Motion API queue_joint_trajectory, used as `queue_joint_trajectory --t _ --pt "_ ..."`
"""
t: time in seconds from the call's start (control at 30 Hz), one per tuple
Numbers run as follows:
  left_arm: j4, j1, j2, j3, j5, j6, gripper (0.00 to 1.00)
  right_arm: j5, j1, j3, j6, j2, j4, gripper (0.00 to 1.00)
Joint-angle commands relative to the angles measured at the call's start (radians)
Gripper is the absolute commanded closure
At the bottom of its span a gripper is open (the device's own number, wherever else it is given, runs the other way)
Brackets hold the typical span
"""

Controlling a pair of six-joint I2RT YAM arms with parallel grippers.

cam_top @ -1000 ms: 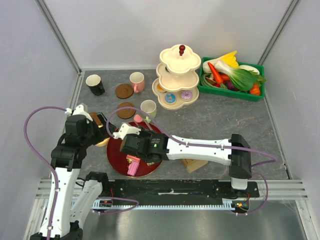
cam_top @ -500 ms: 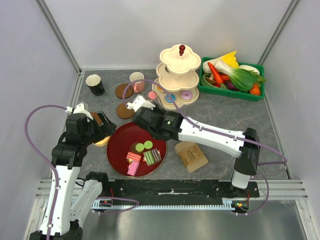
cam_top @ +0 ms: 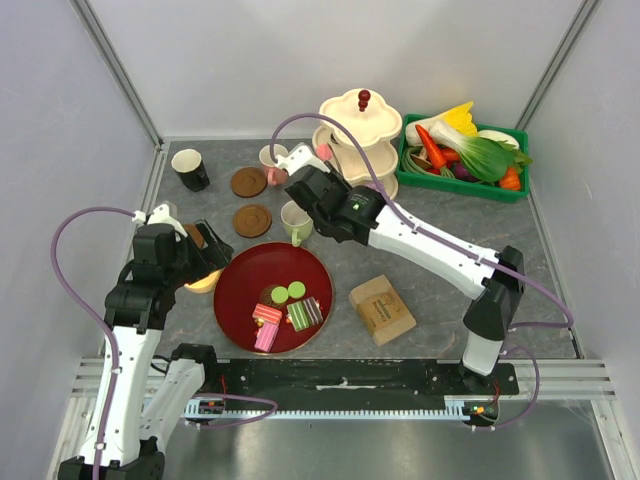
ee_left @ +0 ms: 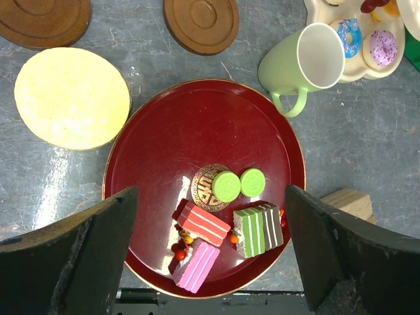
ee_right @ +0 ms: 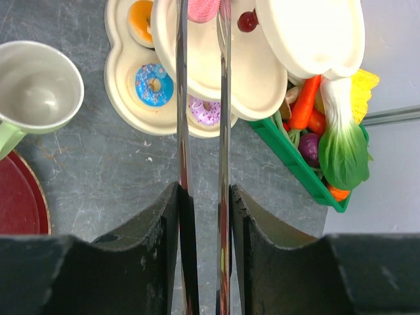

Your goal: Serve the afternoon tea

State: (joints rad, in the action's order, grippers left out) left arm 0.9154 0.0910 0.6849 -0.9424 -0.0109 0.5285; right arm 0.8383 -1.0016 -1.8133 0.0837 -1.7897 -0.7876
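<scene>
— What is the bench [cam_top: 440, 245] like?
— Grey with a stone pattern, and walled at the back and both sides.

— What stands along the back?
— A black mug [cam_top: 190, 169] near the far left corner. To its right are a brown coaster [cam_top: 249, 182] and a pink mug [cam_top: 268, 155]. Further right is the cream tiered stand [cam_top: 345, 115], and a green crate [cam_top: 460, 188] sits just beside it in the far right corner.

— And nearer?
— A second coaster [cam_top: 252, 220], and to its right a pale-green mug [ee_left: 308, 62] at the far rim of the red tray [cam_top: 245, 280]. A yellow disc [ee_left: 72, 98] lies left of the tray. A tan block [cam_top: 381, 308] lies to its right, apart from it.
</scene>
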Motion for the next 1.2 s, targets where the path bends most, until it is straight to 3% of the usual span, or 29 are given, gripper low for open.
queue_joint_trajectory --t 0.0,0.7,1.17 --pt "-0.044 -0.002 0.010 0.002 -0.017 0.004 0.02 -0.024 0.035 -0.069 0.034 -0.034 0.051 0.59" --pt "-0.049 -0.002 0.013 0.007 -0.014 -0.001 0.02 -0.122 0.141 -0.021 0.011 -0.057 0.056 0.58" --pt "-0.049 -0.002 0.013 -0.001 -0.015 -0.001 0.02 -0.125 0.146 -0.012 -0.002 -0.040 0.037 0.49"
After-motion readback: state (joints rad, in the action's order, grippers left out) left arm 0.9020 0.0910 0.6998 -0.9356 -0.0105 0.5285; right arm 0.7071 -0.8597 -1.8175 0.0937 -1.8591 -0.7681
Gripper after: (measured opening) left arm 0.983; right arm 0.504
